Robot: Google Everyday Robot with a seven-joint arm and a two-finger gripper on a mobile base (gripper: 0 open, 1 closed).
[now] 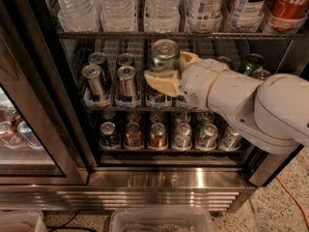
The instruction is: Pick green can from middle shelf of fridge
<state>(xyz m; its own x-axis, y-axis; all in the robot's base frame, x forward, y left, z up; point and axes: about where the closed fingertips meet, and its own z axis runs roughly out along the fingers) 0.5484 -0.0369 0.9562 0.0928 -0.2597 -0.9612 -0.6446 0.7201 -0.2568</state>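
From my station, the glass door point(29, 129) stands at the far left, with a few red and silver cans dimly visible behind it. Past it is the fridge point(164, 182), its steel sill running along the bottom. The middle wire rack is my desk point(111, 108). At its left edge, blue-and-silver cans point(94, 81) stand upright in whitish lane trays point(128, 102), two rows deep.

Near the middle of the desk's front edge, the claw point(166, 69) is clamped on the green can point(164, 54). One tan finger point(159, 83) crosses the can's lower body and the other shows behind its right side. The can is lifted clear of the trays, well above the front rail and just under the rack overhead. It tips toward the camera, so its silver top and pull tab face me. Another can sits in the lane right below it.

The white arm point(270, 105) comes in from the right and covers most of the desk's right half. Behind it, toward the back right corner, the tops of more green cans point(253, 62) peek out.

Above the desk stand clear water bottles point(116, 4) and, at far right, a red cola bottle point(289, 4). Below it is a row of short copper and silver cans point(157, 134). On the floor in front are a plastic bin point(159, 221) and, at lower right, an orange cable point(289, 197).
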